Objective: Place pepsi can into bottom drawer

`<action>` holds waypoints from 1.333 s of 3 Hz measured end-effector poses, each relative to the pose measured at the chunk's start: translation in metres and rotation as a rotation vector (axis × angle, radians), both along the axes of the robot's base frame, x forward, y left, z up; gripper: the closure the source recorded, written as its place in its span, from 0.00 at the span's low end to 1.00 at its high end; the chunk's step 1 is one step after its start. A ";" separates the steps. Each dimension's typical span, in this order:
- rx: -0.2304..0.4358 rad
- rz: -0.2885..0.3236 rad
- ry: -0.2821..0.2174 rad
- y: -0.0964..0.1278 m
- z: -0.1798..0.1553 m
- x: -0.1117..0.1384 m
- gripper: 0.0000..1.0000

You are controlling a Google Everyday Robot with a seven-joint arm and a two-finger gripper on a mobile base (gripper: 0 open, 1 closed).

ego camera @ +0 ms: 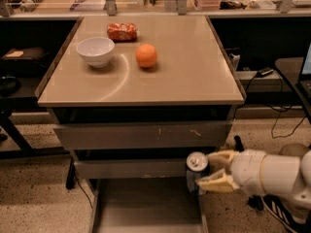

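Holding can clamped in hand, upright, over right rail of open drawer; no label readable. Sitting on desk: bowl, orange, red bag. Nothing blocking drawer.

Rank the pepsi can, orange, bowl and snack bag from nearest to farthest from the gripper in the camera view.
The gripper sits low right, beside the open bottom drawer.
1. pepsi can, held in its fingers.
2. orange, mid tabletop.
3. bowl, left on the tabletop.
4. snack bag, at the far edge.
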State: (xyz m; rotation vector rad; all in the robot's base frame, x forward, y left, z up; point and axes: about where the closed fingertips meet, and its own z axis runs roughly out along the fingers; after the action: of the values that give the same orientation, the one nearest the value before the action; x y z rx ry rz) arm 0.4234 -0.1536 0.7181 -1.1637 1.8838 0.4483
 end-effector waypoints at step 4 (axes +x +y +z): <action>-0.154 -0.176 0.134 -0.010 -0.251 0.032 1.00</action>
State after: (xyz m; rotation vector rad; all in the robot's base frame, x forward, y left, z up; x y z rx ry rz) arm 0.4552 -0.1633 0.4673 -1.0763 2.1485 0.2936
